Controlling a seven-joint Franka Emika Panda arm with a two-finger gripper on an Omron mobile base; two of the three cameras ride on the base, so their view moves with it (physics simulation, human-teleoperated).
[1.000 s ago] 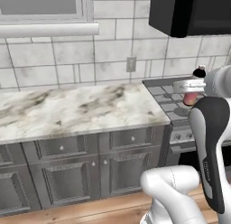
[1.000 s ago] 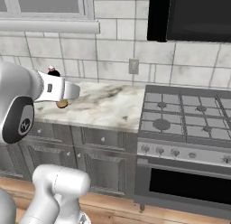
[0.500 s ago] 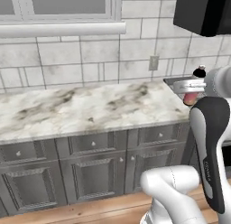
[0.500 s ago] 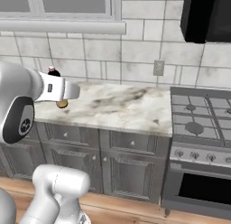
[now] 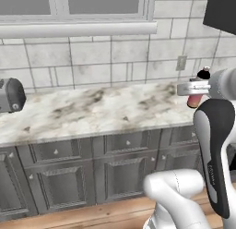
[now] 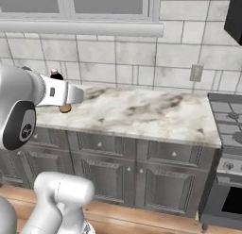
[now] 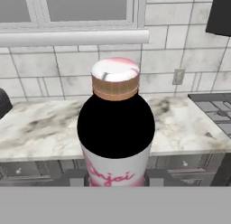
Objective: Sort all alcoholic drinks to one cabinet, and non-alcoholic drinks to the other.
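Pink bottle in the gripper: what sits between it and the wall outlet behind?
In the hand view, bare marble countertop and tiled wall lie between the pink bottle, clamped in the gripper, and the wall outlet.

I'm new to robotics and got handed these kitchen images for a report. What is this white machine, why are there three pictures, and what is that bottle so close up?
It is a rendered kitchen with a white robot arm on a base that can drive. Two cameras ride on that base, one behind the arm on each side, both looking at the marble counter. The third camera sits on the hand and looks along the end effector, which is closed on a small pink bottle, so the bottle looks huge. In the side views the same bottle peeks out beside the arm. A grey appliance shows at the left edge, a stove at the right.
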